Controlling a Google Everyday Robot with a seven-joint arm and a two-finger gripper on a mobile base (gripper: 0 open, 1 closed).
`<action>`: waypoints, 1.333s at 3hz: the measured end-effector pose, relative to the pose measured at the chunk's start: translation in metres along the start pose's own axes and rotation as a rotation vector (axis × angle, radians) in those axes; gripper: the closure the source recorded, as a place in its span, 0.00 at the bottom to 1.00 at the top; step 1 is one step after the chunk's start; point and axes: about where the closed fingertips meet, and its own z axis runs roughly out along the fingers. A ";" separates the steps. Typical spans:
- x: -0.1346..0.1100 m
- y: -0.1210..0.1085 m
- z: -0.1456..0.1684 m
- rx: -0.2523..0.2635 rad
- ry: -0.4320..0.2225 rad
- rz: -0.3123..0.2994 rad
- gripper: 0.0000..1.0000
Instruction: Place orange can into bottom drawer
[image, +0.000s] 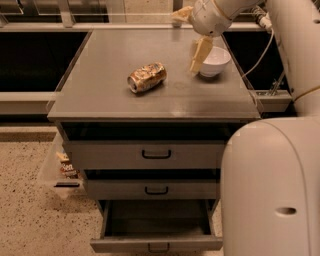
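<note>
The orange can (147, 77) lies on its side, dented, near the middle of the grey cabinet top (110, 95). My gripper (191, 35) hangs over the back right of the top, to the right of the can and above it, not touching it. Its tan fingers (200, 54) stand apart and hold nothing. The bottom drawer (156, 244) is pulled out, showing its dark interior.
A white bowl (214, 61) stands just right of the gripper. Two upper drawers (156, 155) with black handles sit above the open one. My white arm (272, 190) fills the lower right. A clear bin with snacks (65, 167) hangs at the cabinet's left.
</note>
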 end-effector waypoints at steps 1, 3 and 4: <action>0.008 -0.018 0.021 0.035 -0.065 -0.021 0.00; 0.004 -0.027 0.075 0.009 -0.202 -0.019 0.00; -0.012 -0.021 0.110 -0.059 -0.284 -0.008 0.00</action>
